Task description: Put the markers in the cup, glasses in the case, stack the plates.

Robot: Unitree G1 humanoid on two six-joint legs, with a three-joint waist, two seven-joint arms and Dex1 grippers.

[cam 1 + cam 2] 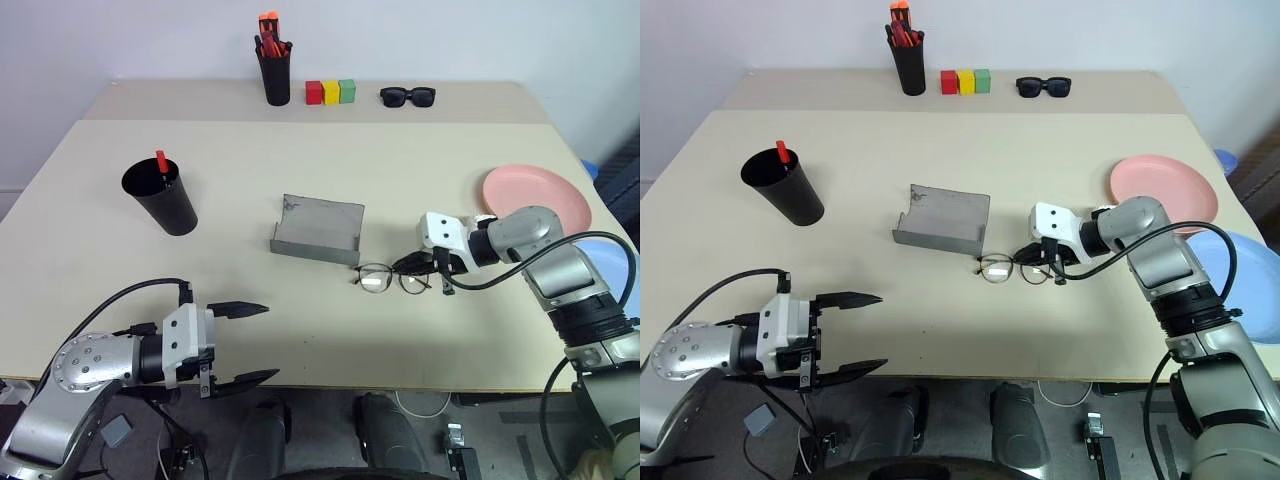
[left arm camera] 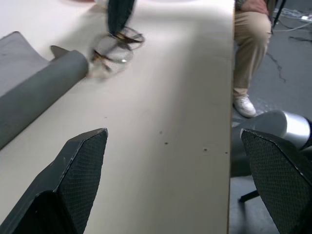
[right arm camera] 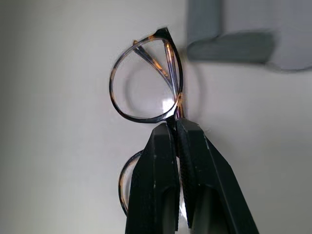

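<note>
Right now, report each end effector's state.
Left end effector: open, empty.
Right end effector: shut on the glasses at the bridge.

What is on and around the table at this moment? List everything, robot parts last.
glasses: one, dark thin frame, table centre, pinched at the bridge
case: one, grey, open, just behind the glasses
cup: one, black, table left, a red-capped marker inside
plates: pink and light blue, table right
pen holder: one, black, far edge, orange-red markers inside
blocks: three, red, yellow, green, beside the holder
sunglasses: one, black, far edge
person's leg: tan trousers, beside the table
left claw: open, near edge
right claw: shut on glasses
</note>
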